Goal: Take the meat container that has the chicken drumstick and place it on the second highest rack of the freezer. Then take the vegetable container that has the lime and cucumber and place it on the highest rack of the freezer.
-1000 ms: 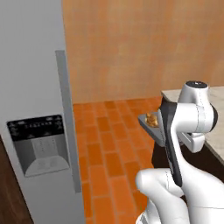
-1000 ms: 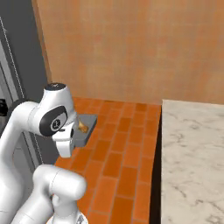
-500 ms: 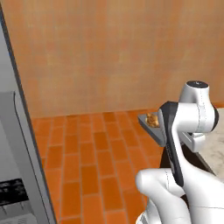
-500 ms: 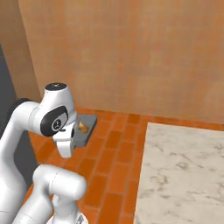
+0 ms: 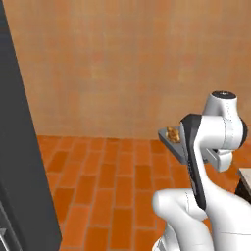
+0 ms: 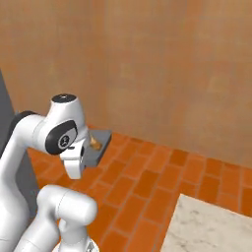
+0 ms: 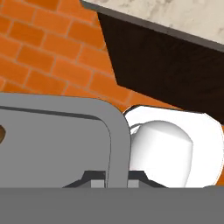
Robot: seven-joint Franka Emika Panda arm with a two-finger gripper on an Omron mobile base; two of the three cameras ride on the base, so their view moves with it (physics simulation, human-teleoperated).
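The arm holds the grey tray (image 5: 172,142) out in front of its wrist, above the orange brick floor (image 5: 112,181) and before the tan wall (image 5: 127,63). The drumstick (image 5: 172,134) lies in the tray, golden-brown and lumpy; from the right base view it (image 6: 95,144) peeks out beside the wrist, with the tray (image 6: 100,145) reaching toward the wall.

In the hand view the tray's rounded rim (image 7: 117,135) runs up from the bottom edge, and the fingers (image 7: 94,178) sit clenched on that rim, one dark tip on either side of it. A brown sliver of the drumstick (image 7: 1,134) shows at the left edge of that view, inside the tray.

The fridge's (image 5: 22,162) dark grey side stands at the left of the left base view, well apart from the tray. The marble surface (image 6: 211,231) lies at the lower right of the right base view; in the hand view it (image 7: 175,17) tops a dark cabinet front (image 7: 170,70).
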